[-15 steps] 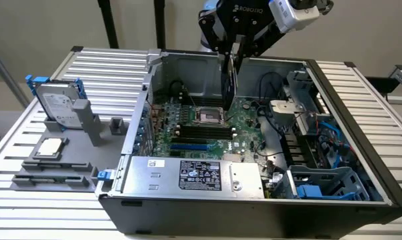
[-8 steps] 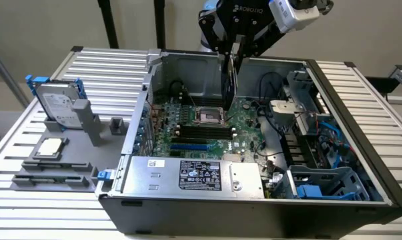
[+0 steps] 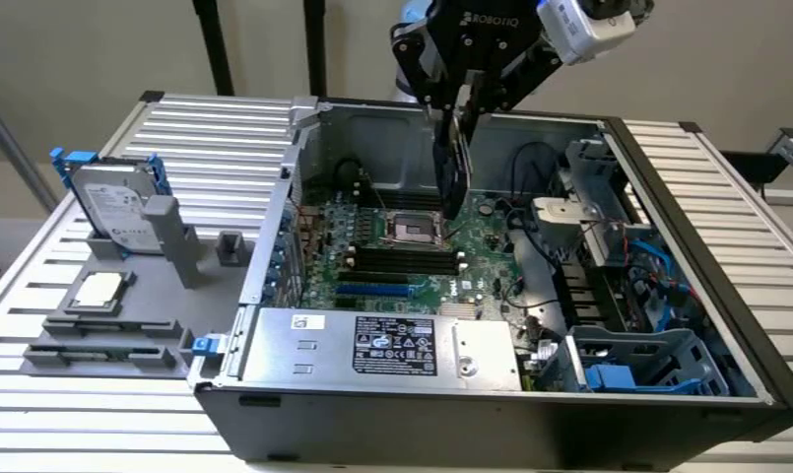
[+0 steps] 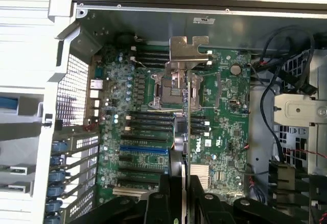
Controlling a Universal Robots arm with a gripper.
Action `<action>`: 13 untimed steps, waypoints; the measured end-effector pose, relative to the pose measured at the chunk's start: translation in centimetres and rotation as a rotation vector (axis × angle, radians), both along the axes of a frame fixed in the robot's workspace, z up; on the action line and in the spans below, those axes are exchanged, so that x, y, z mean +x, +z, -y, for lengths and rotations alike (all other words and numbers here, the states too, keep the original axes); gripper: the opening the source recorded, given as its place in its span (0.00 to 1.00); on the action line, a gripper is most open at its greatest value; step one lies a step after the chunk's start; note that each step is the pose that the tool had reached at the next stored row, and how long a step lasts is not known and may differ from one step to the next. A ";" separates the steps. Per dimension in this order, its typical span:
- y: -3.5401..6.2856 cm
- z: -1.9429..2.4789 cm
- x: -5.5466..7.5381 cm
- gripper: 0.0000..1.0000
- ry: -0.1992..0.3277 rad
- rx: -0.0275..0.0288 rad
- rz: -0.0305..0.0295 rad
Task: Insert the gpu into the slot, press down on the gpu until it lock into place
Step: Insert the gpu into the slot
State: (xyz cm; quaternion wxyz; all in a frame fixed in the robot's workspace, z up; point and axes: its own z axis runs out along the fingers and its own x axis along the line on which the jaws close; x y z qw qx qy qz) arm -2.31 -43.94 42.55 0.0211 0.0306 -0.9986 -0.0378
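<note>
Open desktop computer case (image 3: 711, 296) lying on a slatted metal table (image 3: 212, 138), motherboard (image 3: 369, 251) facing up. Gripper (image 3: 455, 113) hangs over the middle of the case. Its jaws are closed on the gpu (image 3: 454, 172), pinching the card by its flat faces. The card hangs lengthwise below the fingers and is seen edge-on. In the wrist view the gripper (image 4: 185, 185) clamps the near end of the gpu (image 4: 188, 112), with the silver end bracket (image 4: 187, 50) at the far end, away from the fingers (image 4: 171, 188). Gpu held up in the air above the board, over the area beside the CPU socket (image 3: 414, 229); whether its lower end touches anything, cannot tell. It is not seated. The slot (image 3: 369, 293), a bright-blue strip, lies uncovered on the board, apart from the card, toward the exterior view's left and closer to the power supply (image 3: 383, 345). Wrist view puts the slot (image 4: 144, 151) just past the row of black memory slots (image 4: 150, 121), to one side of the card's edge. Outside the case, at the exterior view's left: a hard drive (image 3: 113, 212) propped in a grey stand, and a loose CPU chip (image 3: 97, 289) on a grey fixture. Blue drive cage (image 3: 632, 360) in the near corner of the case at the exterior view's right.
</note>
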 end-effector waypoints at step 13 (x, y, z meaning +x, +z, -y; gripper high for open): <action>-0.25 0.00 0.0 0.26 0.236 -0.0001 0.0006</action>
